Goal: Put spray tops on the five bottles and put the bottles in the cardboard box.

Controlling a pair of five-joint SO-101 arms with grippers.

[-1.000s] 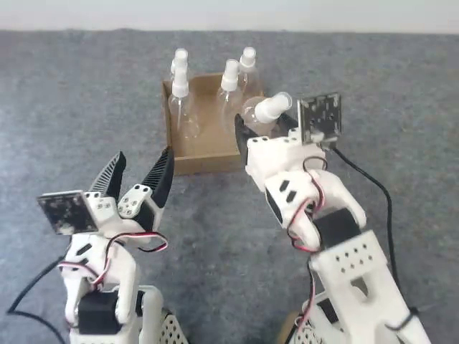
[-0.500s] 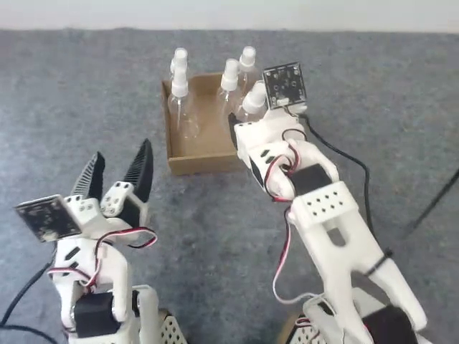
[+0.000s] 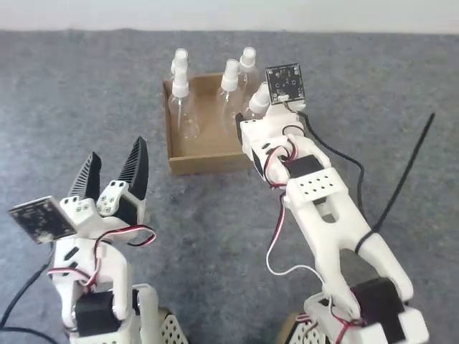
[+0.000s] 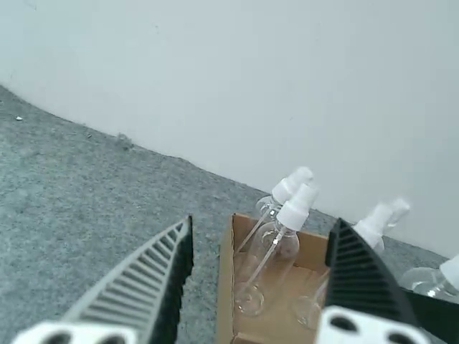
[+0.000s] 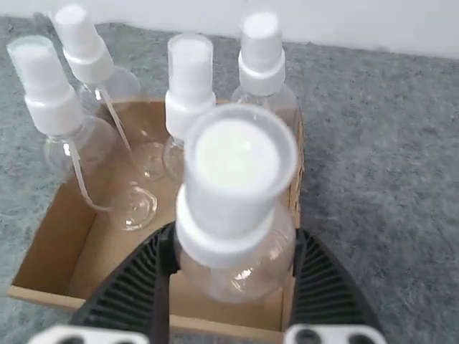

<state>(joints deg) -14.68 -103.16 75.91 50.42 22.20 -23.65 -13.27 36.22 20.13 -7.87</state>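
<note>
The left pincer (image 3: 116, 152) hangs over the grey tabletop (image 3: 373, 79) at the left of the high view. Its two black ribbed fingers are spread wide and nothing is between them or touching them. It sits short of the cardboard box (image 3: 204, 163) and off to the box's left.

The left wrist view looks out through the gap of that open pincer (image 4: 262, 226). From there the box (image 4: 226, 287) shows corner-on, with a pale wall behind it. The front-left bottle (image 4: 276, 247) has its dip tube visible through the clear body.

Four bottles stand upright inside the box, each with a white spray top on:
- the front-left bottle (image 3: 179, 97)
- the rear-left bottle (image 3: 178, 63)
- the middle bottle (image 3: 229, 80)
- the rear-right bottle (image 3: 248, 63)

The right pincer (image 3: 249, 123) is at the box's right wall and grips the fifth bottle (image 3: 257, 102). In the high view the arm's white body and the camera board hide most of that grip.

The right wrist view shows the grip plainly. The two black fingers of the right pincer (image 5: 233, 236) are closed to the width of the fifth bottle (image 5: 233, 208) and press its round clear body from both sides. The bottle's white spray top points at the camera. It is held above the near right part of the box (image 5: 54, 247), and I cannot tell whether its base touches the floor of the box. Behind it stand the other four: front-left (image 5: 54, 115), rear-left (image 5: 84, 46), middle (image 5: 190, 82) and rear-right (image 5: 262, 54).
</note>
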